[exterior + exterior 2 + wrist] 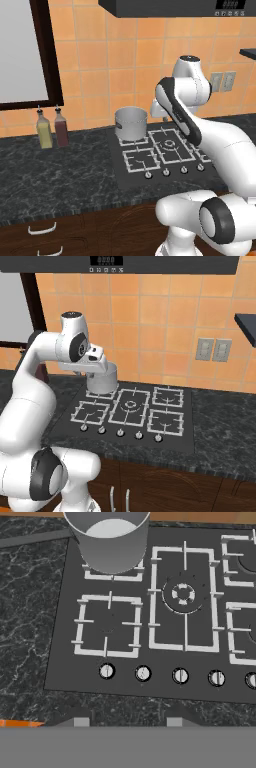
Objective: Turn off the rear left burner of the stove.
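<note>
The stove is a black glass cooktop with pale grey grates, set in the dark speckled counter. A steel pot stands on the rear left burner, hiding most of its grate. Along the front edge runs a row of round silver knobs. My gripper hovers high over the stove's front left part, looking down on it. Its two fingertips stand apart with nothing between them. In the right base view the hand hangs just in front of the pot, well above the knobs.
Two bottles stand on the counter left of the stove, below a window. A range hood hangs overhead. Wall outlets sit at the back right. Dark cabinet drawers lie below the counter.
</note>
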Robot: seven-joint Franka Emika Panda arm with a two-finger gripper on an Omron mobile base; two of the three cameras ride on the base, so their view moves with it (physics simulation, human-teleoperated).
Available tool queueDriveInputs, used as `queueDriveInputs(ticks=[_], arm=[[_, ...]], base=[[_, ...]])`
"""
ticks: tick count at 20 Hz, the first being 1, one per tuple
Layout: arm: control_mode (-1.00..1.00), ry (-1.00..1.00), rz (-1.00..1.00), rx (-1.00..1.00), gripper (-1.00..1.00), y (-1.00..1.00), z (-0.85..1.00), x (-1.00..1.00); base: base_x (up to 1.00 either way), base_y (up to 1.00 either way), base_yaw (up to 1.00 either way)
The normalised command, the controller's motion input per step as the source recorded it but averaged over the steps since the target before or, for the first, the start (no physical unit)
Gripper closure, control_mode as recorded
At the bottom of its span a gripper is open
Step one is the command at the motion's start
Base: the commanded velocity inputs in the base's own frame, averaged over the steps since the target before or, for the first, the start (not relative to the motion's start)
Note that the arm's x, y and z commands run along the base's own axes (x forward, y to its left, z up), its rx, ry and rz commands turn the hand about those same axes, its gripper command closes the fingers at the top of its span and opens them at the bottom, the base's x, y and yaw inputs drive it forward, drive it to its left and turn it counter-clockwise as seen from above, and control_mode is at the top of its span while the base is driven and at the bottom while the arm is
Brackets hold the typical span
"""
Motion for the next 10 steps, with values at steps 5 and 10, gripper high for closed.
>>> queueDriveInputs(ticks=[5,10], arm=[[-1.00,-0.02,0.00,-0.02,-1.00,-0.03,-0.59,-0.10],[-1.00,0.03,-0.01,0.00,-1.00,-0.16,-0.77,0.00]], base=[[0.00,0.00,0.00],[0.00,0.00,0.00]])
